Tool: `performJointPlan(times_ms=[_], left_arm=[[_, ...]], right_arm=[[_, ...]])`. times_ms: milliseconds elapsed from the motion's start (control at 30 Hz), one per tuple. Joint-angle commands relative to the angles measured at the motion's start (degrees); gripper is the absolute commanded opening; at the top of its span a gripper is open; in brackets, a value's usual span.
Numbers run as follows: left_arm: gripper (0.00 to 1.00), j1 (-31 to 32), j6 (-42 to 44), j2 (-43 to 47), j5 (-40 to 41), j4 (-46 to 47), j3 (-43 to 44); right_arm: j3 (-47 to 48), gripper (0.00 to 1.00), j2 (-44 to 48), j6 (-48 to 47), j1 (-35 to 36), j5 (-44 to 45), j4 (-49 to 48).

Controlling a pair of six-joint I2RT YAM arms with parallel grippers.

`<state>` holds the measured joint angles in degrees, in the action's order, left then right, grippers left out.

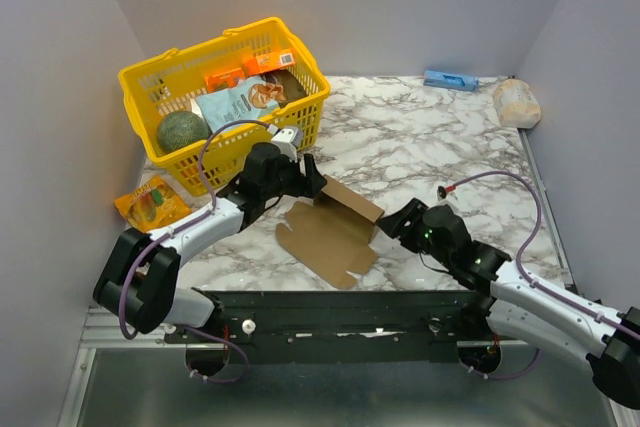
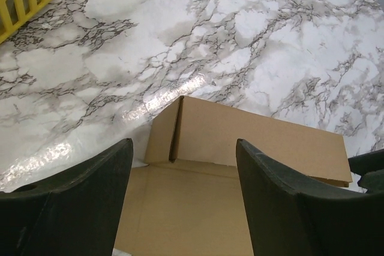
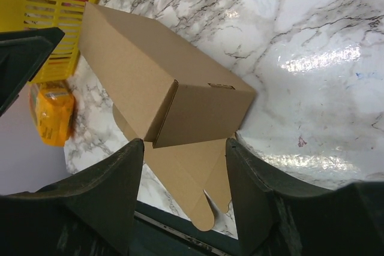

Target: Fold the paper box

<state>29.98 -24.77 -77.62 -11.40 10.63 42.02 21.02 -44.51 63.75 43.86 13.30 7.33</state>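
Note:
The paper box (image 1: 335,237) is brown cardboard lying at the near middle of the table, partly folded. Its back wall (image 1: 350,201) stands up with a side flap turned in, and notched flaps lie flat toward the near edge. My left gripper (image 1: 312,179) is open and empty over the box's left back corner; in the left wrist view (image 2: 184,143) its jaws straddle the floor panel (image 2: 180,208) without touching it. My right gripper (image 1: 390,222) is open and empty at the box's right end. In the right wrist view (image 3: 185,142) its jaws flank the folded end (image 3: 198,112).
A yellow basket (image 1: 140,82) holding a green ball and packets stands at the back left. An orange packet (image 1: 152,202) lies on the table left of the left arm. A small blue box (image 1: 450,79) and a white bag (image 1: 517,102) lie at the back right.

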Motion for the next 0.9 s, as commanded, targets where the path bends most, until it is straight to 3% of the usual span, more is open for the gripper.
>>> performJointPlan(times_ms=[0, 467, 867], left_arm=[[0.76, -0.53, -0.27, -1.82, -3.01, 3.08, 1.75], [0.73, -0.71, 0.25, -5.17, -3.02, 3.78, 1.57], [0.63, -0.80, 0.69, -6.40, -3.37, 4.31, 0.78]], right_arm=[[-0.27, 0.64, 0.04, 1.29, -0.09, 0.24, -2.23], [0.78, 0.62, -2.33, -0.02, -0.18, 2.78, -3.64], [-0.54, 0.61, -3.13, 0.41, -0.17, 2.96, -5.22]])
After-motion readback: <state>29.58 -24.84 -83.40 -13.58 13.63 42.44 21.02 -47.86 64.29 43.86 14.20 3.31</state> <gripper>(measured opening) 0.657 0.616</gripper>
